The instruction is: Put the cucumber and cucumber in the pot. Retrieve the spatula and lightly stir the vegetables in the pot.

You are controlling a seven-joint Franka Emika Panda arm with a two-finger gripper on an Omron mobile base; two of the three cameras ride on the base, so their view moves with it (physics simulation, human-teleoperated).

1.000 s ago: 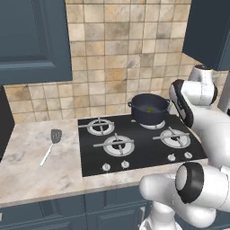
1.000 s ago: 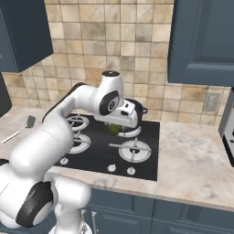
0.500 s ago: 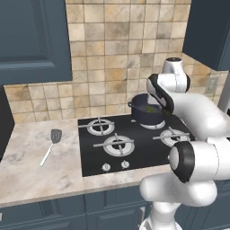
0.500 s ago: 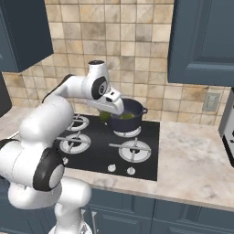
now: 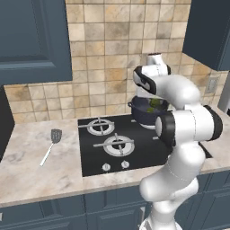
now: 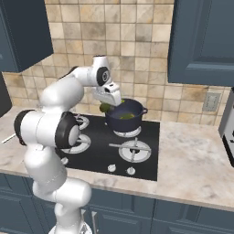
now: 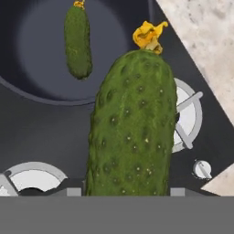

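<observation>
A: Two cucumbers on the list. Item one, the first cucumber (image 7: 77, 40): lying flat on the floor of the pot (image 7: 41, 91). Item two, the second cucumber (image 7: 132, 128): clamped lengthwise in the gripper (image 6: 111, 101), yellow tip pointing away, jaws part-open around its girth.

B: Position of item two?

A: Over the hob beside the pot's rim, not yet above the opening; in the right base view it hangs just left of the pot.

B: Spatula?

A: The spatula (image 5: 50, 147): on the counter left of the hob, well apart from the arm, untouched.

B: Handling note?

A: Carry it sideways until the whole length is inside the rim, then let go low. It probably clears the rim; the fingertips are visible on either side of the cucumber. Aim beside item one, not on it.
</observation>
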